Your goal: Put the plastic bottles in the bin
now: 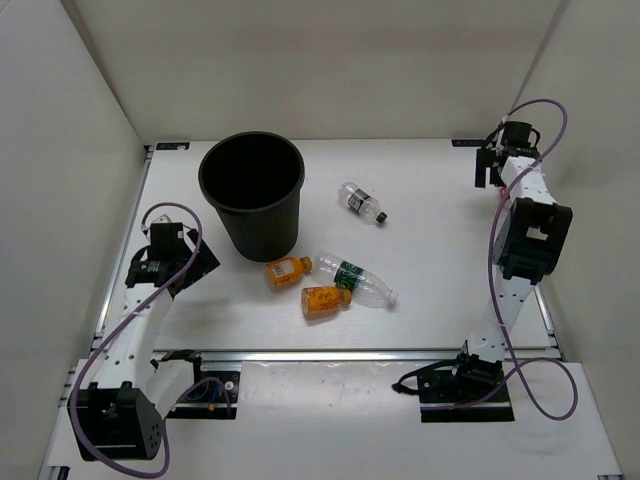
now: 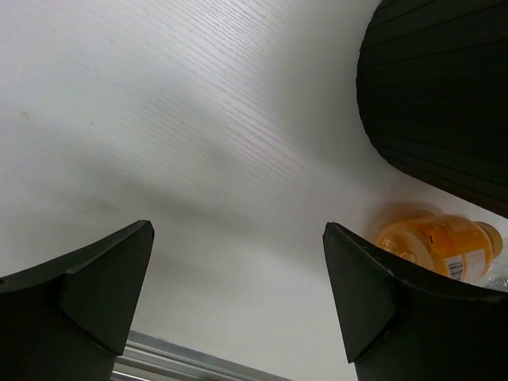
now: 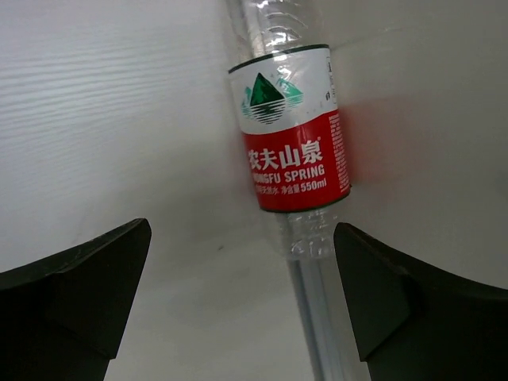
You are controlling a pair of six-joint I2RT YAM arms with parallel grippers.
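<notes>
Hovering with left gripper (image 2: 238, 238) and right gripper (image 3: 242, 230) both spread wide, empty.
Beside the bin (image 1: 260, 230) lie four bottles (image 1: 350, 275); a red-labelled bottle (image 3: 294, 151) sits under the right gripper, likely its target.

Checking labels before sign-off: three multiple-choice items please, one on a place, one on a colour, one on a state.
1. Relative to the bin, the orange bottles lie: A inside; B outside, near right; C behind.
2. The bottle ahead of the right gripper has a label: A blue; B red and white; C yellow.
3. The left gripper and right gripper are: A both open; B both shut; C left shut only.
Answers: B, the top view shows them there; B, the right wrist view shows it; A, jaws stand wide apart in both wrist views.
</notes>
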